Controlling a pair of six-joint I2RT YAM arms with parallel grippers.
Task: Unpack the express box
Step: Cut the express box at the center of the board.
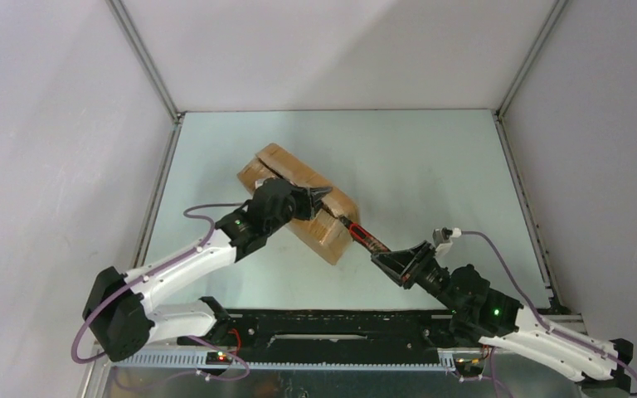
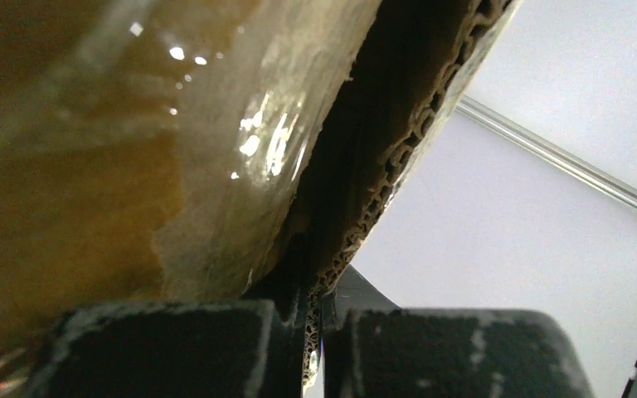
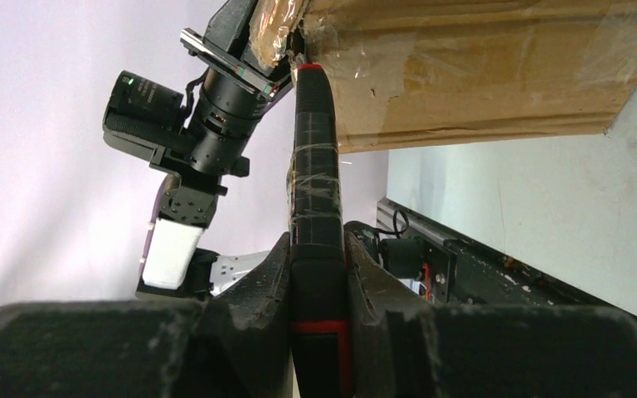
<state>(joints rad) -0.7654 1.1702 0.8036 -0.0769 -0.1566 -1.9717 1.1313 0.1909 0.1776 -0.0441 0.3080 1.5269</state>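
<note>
The express box (image 1: 280, 165), brown cardboard with glossy tape, lies slanted in the middle of the table. My left gripper (image 1: 318, 196) sits over its top and is shut on the corrugated edge of a flap (image 2: 398, 157), which runs down between the fingers (image 2: 313, 348). The taped box face (image 2: 133, 166) fills the left of the left wrist view. My right gripper (image 1: 391, 255) is shut on a black tool with red trim (image 3: 313, 191), wrapped in clear tape. The tool's tip (image 1: 355, 228) touches the right end of the box's top seam at the torn tape.
The table (image 1: 431, 166) is pale green, walled by white panels with metal rails at the back and sides. A black rail (image 1: 332, 323) with both arm bases runs along the near edge. The left arm's wrist (image 3: 207, 124) hangs close beside the tool tip.
</note>
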